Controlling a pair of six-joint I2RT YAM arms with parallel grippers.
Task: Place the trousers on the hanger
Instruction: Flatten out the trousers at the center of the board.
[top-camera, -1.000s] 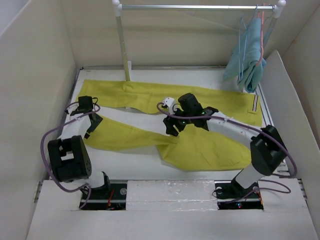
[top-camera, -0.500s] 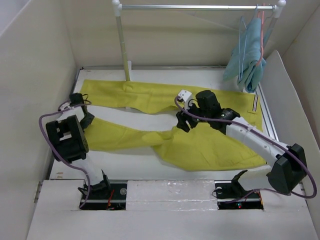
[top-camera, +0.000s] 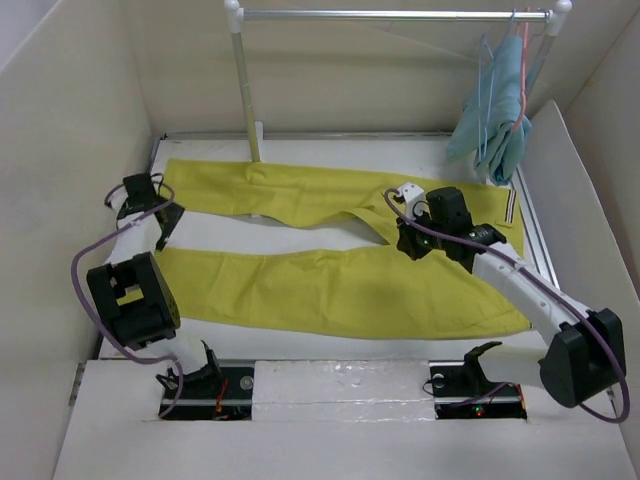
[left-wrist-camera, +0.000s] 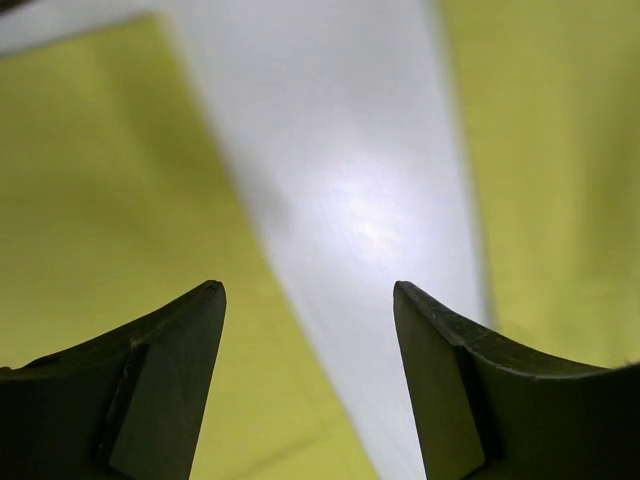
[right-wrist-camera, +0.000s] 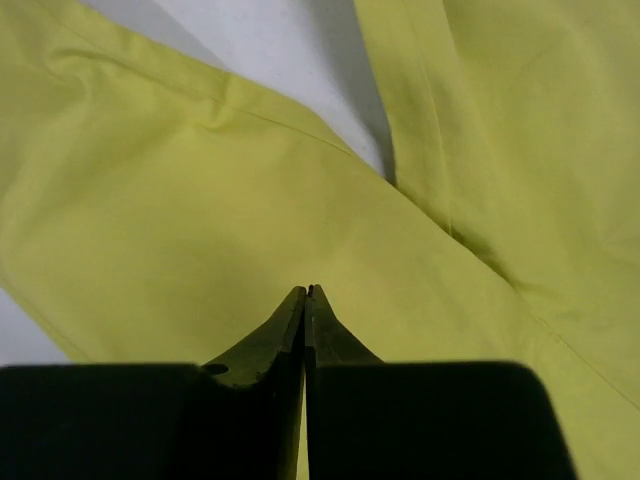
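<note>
The yellow-green trousers (top-camera: 330, 290) lie flat on the white table (top-camera: 250, 232), both legs running left and the striped waistband (top-camera: 511, 207) at the right. My right gripper (top-camera: 406, 247) is shut, its tips (right-wrist-camera: 308, 290) well above the cloth (right-wrist-camera: 150, 200) near the crotch; nothing shows between the fingers. My left gripper (top-camera: 162, 232) hangs open (left-wrist-camera: 310, 290) over the bare strip of table (left-wrist-camera: 350, 200) between the two legs (left-wrist-camera: 80, 200). The pale-blue wire hanger (top-camera: 483, 90) hangs on the rail at the back right.
A clothes rack stands at the back, its post (top-camera: 246, 100) just behind the far leg. A pink hanger (top-camera: 523, 60) with light-blue cloth (top-camera: 497, 115) hangs beside the wire hanger. Beige walls (top-camera: 70, 150) close in the table on both sides.
The near trouser leg, folded over before, now lies straight and flat. My right gripper moved right toward the crotch and shut. My left gripper moved back toward the far left.
</note>
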